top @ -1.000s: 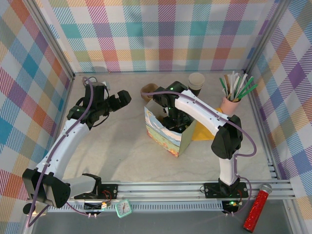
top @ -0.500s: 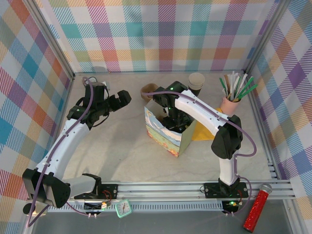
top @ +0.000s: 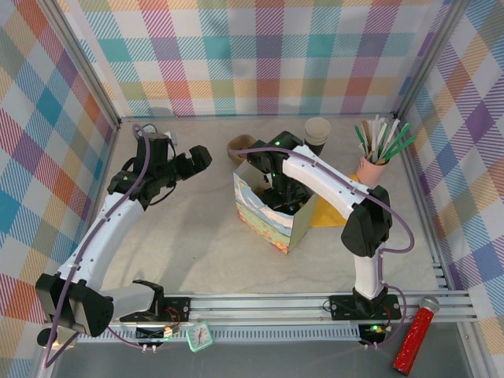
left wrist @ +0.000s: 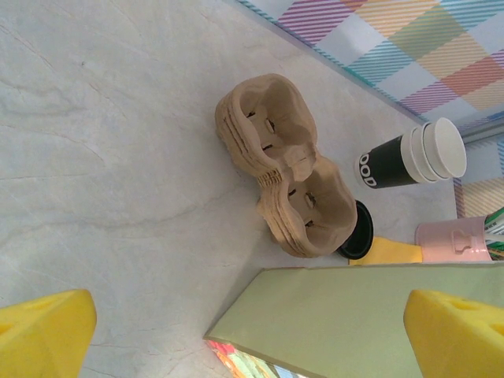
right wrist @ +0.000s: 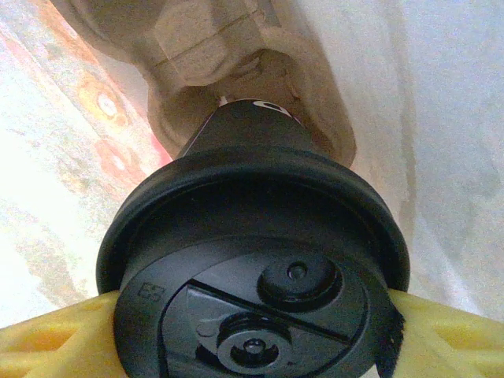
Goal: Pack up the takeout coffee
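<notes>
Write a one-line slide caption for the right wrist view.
Right gripper holds the lidded black coffee cup by its lid inside the bag, a brown pulp carrier beneath it.

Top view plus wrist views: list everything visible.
Black-lidded black paper takeout coffee cup: one, black, inside bag.
Illustrated paper bag: one, multicoloured, centre.
Brown pulp cup carriers: one stack, brown, behind bag.
Lidless cream-rimmed paper cups: one stack, black, back.
Pink cup of stirrers: one, pink, back right.
Teal clock: one, teal, near rail.
Red glitter tube: one, red, near right.
Left gripper: open, left of bag.
Right gripper: shut on takeout coffee cup.
</notes>
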You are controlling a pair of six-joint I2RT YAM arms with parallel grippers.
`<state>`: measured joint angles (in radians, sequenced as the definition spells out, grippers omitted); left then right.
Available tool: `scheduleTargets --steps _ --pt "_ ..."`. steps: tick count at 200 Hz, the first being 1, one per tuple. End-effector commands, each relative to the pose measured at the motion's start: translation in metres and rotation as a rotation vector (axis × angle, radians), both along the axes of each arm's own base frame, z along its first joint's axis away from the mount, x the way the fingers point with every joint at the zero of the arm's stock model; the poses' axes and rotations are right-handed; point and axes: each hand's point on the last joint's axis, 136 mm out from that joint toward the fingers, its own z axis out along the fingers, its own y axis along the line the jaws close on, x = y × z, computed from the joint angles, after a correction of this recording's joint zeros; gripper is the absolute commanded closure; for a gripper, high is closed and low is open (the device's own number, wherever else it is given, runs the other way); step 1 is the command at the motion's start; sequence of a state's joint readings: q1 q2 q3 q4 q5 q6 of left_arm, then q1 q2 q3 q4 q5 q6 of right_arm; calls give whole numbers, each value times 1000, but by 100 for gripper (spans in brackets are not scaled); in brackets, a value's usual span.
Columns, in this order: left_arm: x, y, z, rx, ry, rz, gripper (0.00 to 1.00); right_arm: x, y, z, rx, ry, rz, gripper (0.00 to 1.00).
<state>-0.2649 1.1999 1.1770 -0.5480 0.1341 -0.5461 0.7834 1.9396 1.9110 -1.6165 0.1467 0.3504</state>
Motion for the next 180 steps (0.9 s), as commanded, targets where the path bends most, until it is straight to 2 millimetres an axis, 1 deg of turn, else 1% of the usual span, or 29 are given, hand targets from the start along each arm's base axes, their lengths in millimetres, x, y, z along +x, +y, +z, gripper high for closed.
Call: scheduleTargets --steps 1,46,91,180 --pt "-2 3 15 -22 -36 4 0 -16 -21 9 -69 61 1 27" --pt "-2 3 14 -19 -34 4 0 -14 -20 9 -68 61 4 27" --pt "-1 3 14 -20 -34 5 0 -10 -18 13 -64 53 12 27" --pt "-1 3 12 -18 -29 6 0 -9 -15 11 -62 61 19 28"
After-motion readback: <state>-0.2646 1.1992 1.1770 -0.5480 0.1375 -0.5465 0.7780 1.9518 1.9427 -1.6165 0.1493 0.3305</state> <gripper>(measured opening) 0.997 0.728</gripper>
